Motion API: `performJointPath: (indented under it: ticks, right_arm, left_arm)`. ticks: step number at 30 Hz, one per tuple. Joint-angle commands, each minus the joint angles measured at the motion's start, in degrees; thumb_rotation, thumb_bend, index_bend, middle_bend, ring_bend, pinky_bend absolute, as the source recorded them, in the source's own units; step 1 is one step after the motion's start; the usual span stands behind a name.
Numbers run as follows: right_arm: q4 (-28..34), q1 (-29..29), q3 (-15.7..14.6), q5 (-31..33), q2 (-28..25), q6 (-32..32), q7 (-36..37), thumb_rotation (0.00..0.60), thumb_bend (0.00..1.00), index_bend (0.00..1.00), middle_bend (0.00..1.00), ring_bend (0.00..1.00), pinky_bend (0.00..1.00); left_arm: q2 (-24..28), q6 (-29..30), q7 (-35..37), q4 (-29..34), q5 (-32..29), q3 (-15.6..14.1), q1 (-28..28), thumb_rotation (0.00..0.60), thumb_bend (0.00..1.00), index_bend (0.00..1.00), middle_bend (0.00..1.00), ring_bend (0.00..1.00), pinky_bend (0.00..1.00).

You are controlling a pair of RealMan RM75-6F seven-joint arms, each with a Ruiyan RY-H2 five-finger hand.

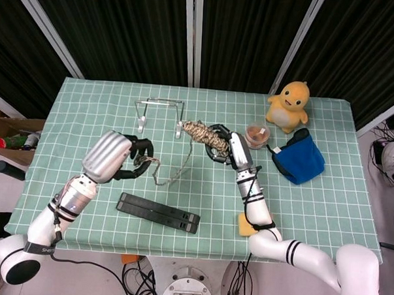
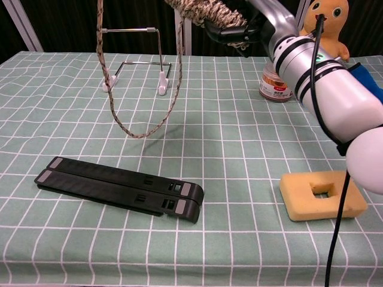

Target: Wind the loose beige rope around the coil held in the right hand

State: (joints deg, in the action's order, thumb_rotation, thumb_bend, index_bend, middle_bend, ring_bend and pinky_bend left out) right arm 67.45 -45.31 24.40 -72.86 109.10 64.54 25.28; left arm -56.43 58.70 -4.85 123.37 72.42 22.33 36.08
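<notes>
My right hand (image 1: 226, 146) grips a coil of beige rope (image 1: 201, 134), lifted above the middle of the table. In the chest view the coil (image 2: 206, 13) lies slanted at the top edge, with the right hand (image 2: 242, 33) under it. The loose rope (image 1: 173, 176) hangs from the coil in a slack loop and rises to my left hand (image 1: 121, 158), which pinches it in its dark fingers. The loop (image 2: 140, 133) dips to just above the cloth in the chest view. That view does not show the left hand.
A wire stand (image 1: 160, 113) is behind the loop. A black folded bar (image 2: 119, 188) lies front left and a yellow sponge (image 2: 322, 194) front right. A brown jar (image 1: 257, 133), a yellow duck toy (image 1: 289, 102) and a blue cloth (image 1: 300, 158) are at the back right.
</notes>
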Motion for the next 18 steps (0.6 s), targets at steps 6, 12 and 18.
performJointPath:
  ticks: [6, 12, 18]
  right_arm:
    - [-2.71, -5.00, -1.19, -3.12, 3.42, -2.89, 0.37, 0.600, 0.74, 0.88, 0.74, 0.68, 0.91]
    - [-1.46, -7.34, -1.69, -3.90, 3.58, -5.64, 2.37, 0.600, 0.73, 0.88, 0.74, 0.68, 0.91]
    - [0.85, -4.75, -8.26, -10.41, 1.18, -3.42, 10.20, 0.600, 0.67, 0.89, 0.74, 0.68, 0.91]
  left_arm:
    - [6.28, -13.13, 1.16, 0.99, -25.01, 10.88, 18.85, 0.600, 0.51, 0.80, 0.74, 0.66, 0.79]
    - [5.85, -17.01, 3.46, -3.72, -38.38, 11.73, 27.46, 0.600, 0.51, 0.80, 0.75, 0.68, 0.80]
    - [2.85, -15.00, -0.75, -11.89, -47.20, 7.95, 34.75, 0.600, 0.51, 0.80, 0.75, 0.68, 0.80]
